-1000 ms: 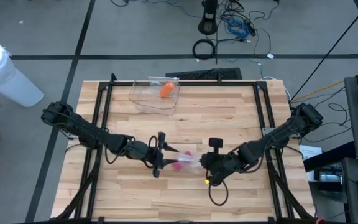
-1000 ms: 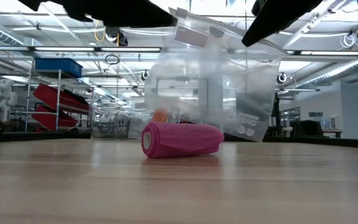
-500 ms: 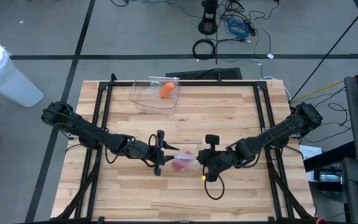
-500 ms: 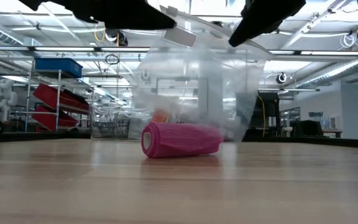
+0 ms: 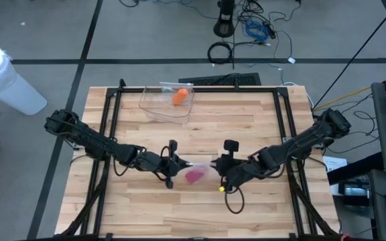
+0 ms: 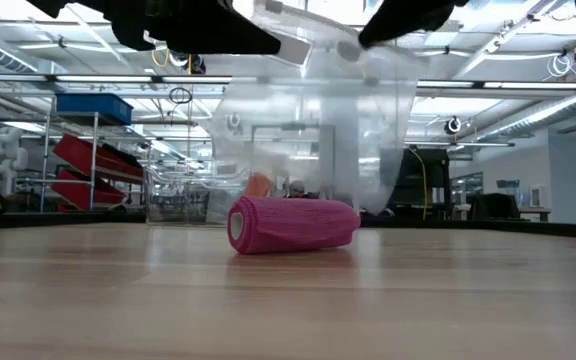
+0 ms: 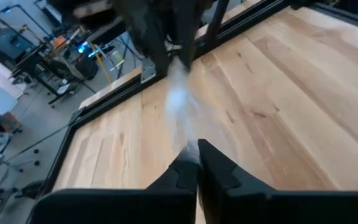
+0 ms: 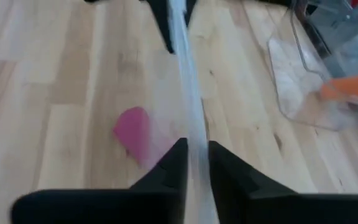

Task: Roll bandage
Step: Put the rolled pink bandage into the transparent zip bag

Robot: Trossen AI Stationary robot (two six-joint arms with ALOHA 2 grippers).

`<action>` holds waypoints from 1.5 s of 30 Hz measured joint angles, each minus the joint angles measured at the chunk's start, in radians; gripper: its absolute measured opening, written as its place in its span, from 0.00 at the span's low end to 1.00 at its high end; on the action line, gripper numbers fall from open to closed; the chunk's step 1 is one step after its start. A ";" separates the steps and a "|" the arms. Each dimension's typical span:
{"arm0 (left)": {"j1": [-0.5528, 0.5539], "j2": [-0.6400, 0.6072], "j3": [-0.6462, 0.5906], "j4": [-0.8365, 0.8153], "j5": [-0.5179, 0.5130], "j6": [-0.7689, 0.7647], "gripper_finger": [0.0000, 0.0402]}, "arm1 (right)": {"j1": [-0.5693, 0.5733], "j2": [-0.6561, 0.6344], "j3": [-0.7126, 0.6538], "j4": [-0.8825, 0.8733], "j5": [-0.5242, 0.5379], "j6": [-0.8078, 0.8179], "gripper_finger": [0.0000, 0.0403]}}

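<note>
A pink bandage roll (image 5: 194, 176) lies on its side on the wooden table (image 5: 260, 127), shown side-on in the low view (image 6: 293, 224). A clear plastic bag (image 6: 318, 130) hangs above and behind it, strung between my two grippers. My left gripper (image 5: 177, 163) is shut on the bag's top edge at the left. My right gripper (image 5: 215, 165) has the same edge between its fingers at the right. The roll (image 8: 134, 132) is outside the bag, under it. My left gripper pinches the bag's top edge (image 7: 188, 134) at its left end between its two fingers, coming level from the table's left. The bag hangs below the fingers. My right gripper has the bag's top edge (image 8: 194, 140) running between its two fingers (image 8: 178, 158), near the edge's right end, coming from the table's right. The edge stretches straight across to the left gripper.
A clear container (image 5: 168, 102) holding an orange thing (image 5: 179, 97) sits near the table's far edge. A black frame (image 5: 200, 89) runs round the table top. Bare wood lies near and to both sides of the roll.
My left gripper has shut on the bag's top edge. My right gripper has moved toward the table's far edge and toward the left gripper. The bag's right side has swung in, and the bag now hangs more upright. The roll has stayed put.
</note>
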 joint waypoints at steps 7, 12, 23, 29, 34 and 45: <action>0.000 0.000 -0.001 -0.034 -0.015 0.001 0.01 | 0.044 -0.060 0.000 0.030 -0.017 -0.016 0.32; 0.000 0.000 -0.001 -0.017 -0.015 0.000 0.00 | 0.022 -0.044 0.000 0.062 0.016 0.006 0.34; 0.002 0.000 -0.001 -0.017 -0.015 -0.002 0.00 | 0.000 0.022 0.000 0.059 -0.007 -0.012 0.29; 0.002 0.000 -0.001 -0.018 -0.015 -0.005 0.00 | -0.013 0.030 0.000 0.047 0.002 0.012 0.27; 0.001 0.000 -0.001 -0.022 -0.014 -0.005 0.00 | -0.014 0.031 0.000 0.029 0.006 0.003 0.21; 0.008 0.000 -0.001 -0.014 0.090 -0.028 0.00 | -0.033 0.031 0.000 0.010 0.021 -0.014 0.15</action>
